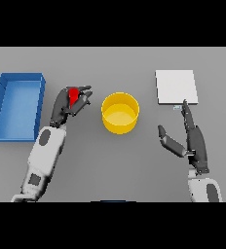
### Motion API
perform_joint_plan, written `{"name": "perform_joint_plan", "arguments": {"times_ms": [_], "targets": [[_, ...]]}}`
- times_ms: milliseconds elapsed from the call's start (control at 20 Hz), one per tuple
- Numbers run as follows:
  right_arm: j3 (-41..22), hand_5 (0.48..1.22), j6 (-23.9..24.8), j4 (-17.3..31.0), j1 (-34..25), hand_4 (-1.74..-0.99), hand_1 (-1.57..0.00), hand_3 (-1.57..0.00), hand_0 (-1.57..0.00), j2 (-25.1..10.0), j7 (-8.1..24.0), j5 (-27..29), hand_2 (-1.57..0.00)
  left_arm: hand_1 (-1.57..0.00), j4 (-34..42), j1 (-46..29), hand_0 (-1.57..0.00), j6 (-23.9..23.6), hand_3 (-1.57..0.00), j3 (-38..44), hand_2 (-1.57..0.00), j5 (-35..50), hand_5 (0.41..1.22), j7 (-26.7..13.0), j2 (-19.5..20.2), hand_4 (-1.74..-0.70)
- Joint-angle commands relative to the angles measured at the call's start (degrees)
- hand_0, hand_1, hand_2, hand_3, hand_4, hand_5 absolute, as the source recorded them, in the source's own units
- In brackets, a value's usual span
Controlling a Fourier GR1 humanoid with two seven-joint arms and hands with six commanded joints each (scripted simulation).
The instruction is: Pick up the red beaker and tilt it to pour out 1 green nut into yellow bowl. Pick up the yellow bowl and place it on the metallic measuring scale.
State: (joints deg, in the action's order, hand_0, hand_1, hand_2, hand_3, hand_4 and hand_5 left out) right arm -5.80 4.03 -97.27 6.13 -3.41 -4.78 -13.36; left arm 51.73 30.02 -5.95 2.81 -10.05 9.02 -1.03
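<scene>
L hand (pixel 70 103) sits left of centre, fingers and thumb curled round the red beaker (pixel 74 96); only a small red patch of the beaker shows between the dark fingers, so can't tell its tilt or whether it's off the grey table (pixel 115 160). Beaker + hand are just left of the yellow bowl (pixel 120 113), w/ a narrow gap between fingertips and bowl rim, not touching. Bowl stands upright near mid-table, open side up; inside looks plain yellow, no green nut visible in it, and none visible in the beaker either since the hand hides most of it. Metallic measuring scale (pixel 176 87) is a pale square plate at far right, well apart from the bowl. R hand (pixel 193 138) lies near-right, fingers straight and stretched toward the far side, thumb spread out to the left; fingertips reach right up to the near edge of the scale, holding nothing. Blue bin (pixel 2 104) at far left edge, beside the L arm.
</scene>
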Motion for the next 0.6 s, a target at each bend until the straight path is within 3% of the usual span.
{"name": "perform_joint_plan", "arguments": {"times_ms": [0, 100, 350, 550], "targets": [[-0.6, 0.643, -0.1, 0.0, 0.1, -1.26, 0.0, 0.0, 0.0, 0.7, 0.1, -0.1, 0.0, -1.48, 0.8, -0.2, -1.47, -0.4, -1.45, 0.1, -1.48, 0.6, 1.14, 0.4, -0.3, -1.62], [-1.0, 0.646, 0.4, -0.1, 0.4, -1.258, 0.0, 0.0, 0.0, 0.7, -0.5, -1.1, 0.0, -1.51, 2.4, -0.4, -1.51, -1.2, -1.49, 0.3, -1.51, 2.1, 1.128, 1.0, -1.0, -1.66], [-0.7, 0.654, 0.3, 0.6, -0.6, -1.263, 0.0, 0.0, 0.0, 0.0, -0.2, -1.4, 0.0, -1.55, 9.3, -1.0, -1.55, -1.8, -1.54, -3.1, -1.55, 1.0, 1.114, -1.7, 1.4, -1.72], [-1.1, 0.666, 0.0, 0.0, 0.1, -1.253, 0.0, 0.0, 0.0, -0.5, -1.0, -2.0, 0.0, -1.56, 12.4, 1.5, -1.56, -0.2, -1.56, -10.1, -1.56, -5.7, 1.124, -9.8, 5.7, -1.73]]}}
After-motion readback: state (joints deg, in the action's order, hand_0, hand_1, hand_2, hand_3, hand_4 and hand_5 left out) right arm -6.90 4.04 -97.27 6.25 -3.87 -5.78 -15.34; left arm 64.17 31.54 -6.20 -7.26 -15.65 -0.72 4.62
